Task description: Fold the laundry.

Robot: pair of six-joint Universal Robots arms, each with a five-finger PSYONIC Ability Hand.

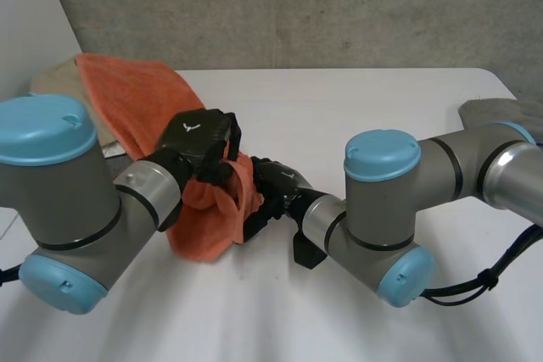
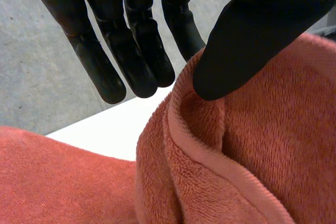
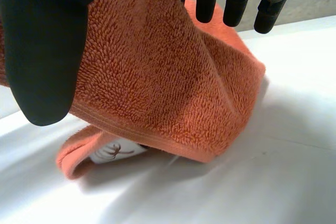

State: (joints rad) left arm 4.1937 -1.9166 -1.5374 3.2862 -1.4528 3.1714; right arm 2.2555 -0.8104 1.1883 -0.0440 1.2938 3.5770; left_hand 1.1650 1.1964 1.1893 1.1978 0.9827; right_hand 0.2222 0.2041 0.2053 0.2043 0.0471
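Orange towel [image 1: 136, 99] is sprawling over the left side of the white table [image 1: 339, 108]. Its far end is lying loosely spread, and its near end is hanging bunched up between the two hands. It's honestly not looking folded at all yet, no neat edges anywhere, so I'm guessing pretty much the whole fold is waiting to be done. A beige cloth [image 1: 51, 82] is sitting behind it and a greyish one [image 1: 501, 112] is lying at the table's right edge, neither being handled. Left hand [image 1: 202, 137] is pinching the hem between thumb and straight fingers. Right hand [image 1: 273, 188] is clamping a raised fold between thumb and fingers. A white tag [image 3: 113, 151] is peeking out underneath, showing a brownish squiggle I'm not managing to read.
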